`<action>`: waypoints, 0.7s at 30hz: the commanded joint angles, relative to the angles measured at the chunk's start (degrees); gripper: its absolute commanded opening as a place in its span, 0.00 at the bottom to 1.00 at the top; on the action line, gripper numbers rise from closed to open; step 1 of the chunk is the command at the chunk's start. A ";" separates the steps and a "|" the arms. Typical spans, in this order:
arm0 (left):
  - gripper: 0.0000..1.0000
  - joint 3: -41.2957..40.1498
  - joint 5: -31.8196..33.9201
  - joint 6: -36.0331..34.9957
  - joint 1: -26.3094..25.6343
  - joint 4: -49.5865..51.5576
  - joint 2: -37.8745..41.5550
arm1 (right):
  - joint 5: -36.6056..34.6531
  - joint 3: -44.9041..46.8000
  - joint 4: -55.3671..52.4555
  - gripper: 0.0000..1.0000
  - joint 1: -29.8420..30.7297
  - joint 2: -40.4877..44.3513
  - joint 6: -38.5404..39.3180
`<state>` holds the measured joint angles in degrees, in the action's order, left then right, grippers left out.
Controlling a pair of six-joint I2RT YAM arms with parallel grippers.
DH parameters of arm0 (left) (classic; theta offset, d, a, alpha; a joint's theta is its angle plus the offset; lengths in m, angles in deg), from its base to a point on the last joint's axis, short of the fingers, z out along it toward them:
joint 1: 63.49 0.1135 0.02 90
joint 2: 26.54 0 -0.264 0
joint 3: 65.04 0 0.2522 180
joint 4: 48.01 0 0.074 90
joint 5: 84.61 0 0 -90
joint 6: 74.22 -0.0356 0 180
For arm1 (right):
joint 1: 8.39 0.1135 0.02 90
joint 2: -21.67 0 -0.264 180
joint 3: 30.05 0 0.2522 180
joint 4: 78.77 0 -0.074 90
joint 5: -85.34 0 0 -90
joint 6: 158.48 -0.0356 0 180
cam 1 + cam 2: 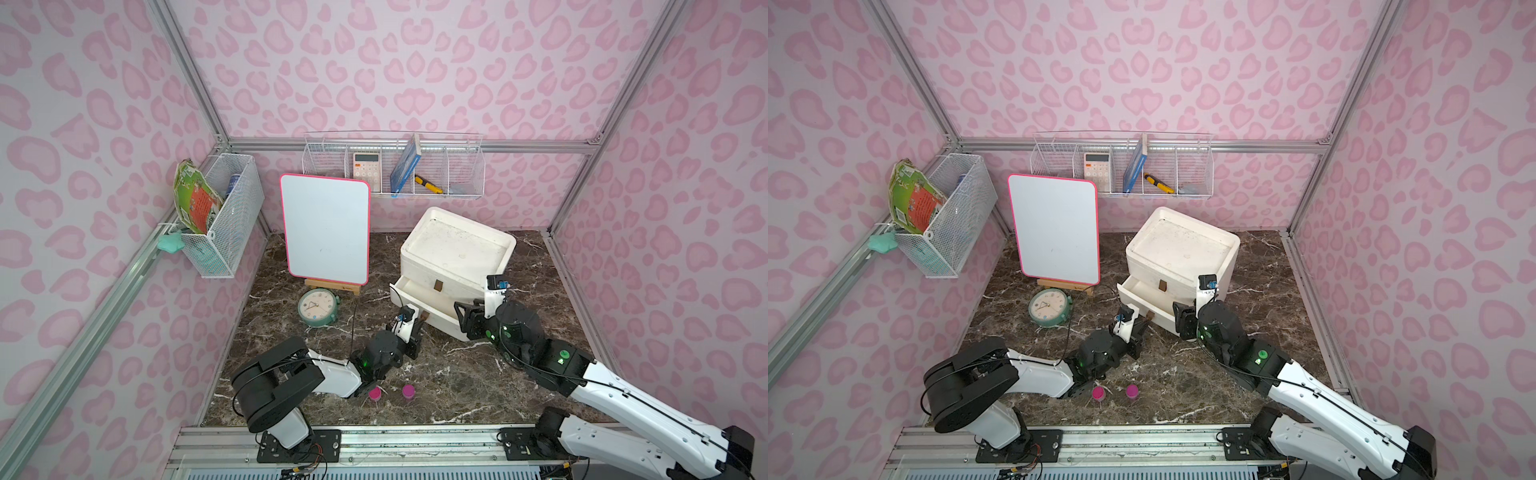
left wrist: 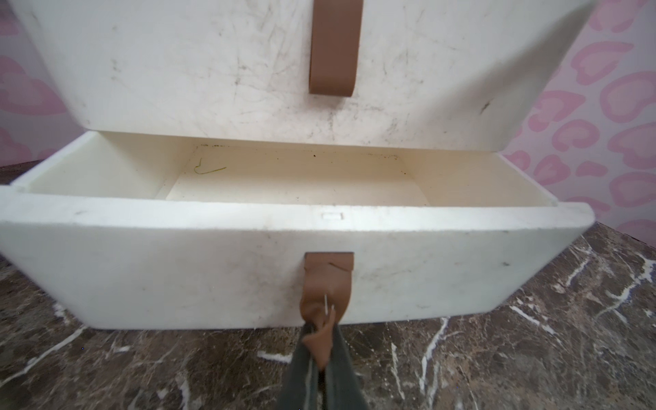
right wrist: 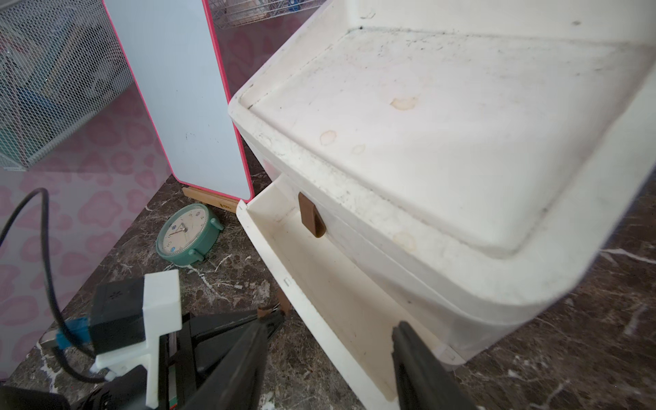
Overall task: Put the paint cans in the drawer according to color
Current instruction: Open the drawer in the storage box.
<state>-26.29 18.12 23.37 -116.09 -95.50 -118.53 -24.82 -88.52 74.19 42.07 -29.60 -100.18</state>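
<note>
Drawer: scuffed white chest sitting far-side on marble tabletop, bottom tray standing pulled out. Left gripper clamping its brown tab. Right gripper hovering half-open, gripping nothing. Pink paint cans resting by left arm.

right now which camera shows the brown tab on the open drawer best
The left wrist view: the tab sits centre, close up, pinched in the shut left pincer. In both top views it is a tiny brown speck at the pincer's tip. The right wrist view shows only a sliver beside the drawer front.
</note>
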 commanded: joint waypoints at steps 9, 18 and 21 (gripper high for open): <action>0.00 -1.54 2.47 -0.56 -1.60 1.39 3.51 | 3.01 -0.12 2.89 0.60 -1.32 -0.96 1.84; 0.00 -0.90 2.39 3.04 -2.48 12.29 9.67 | 3.64 0.28 3.17 0.60 -1.75 -1.05 1.71; 0.00 -1.40 2.47 3.24 -2.59 14.21 11.49 | 3.64 0.23 3.13 0.60 -1.77 -1.13 1.64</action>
<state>-27.65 20.50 25.12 -118.58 -83.98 -108.19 -21.37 -88.37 76.11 40.27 -30.73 -98.65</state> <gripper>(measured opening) 0.081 0.598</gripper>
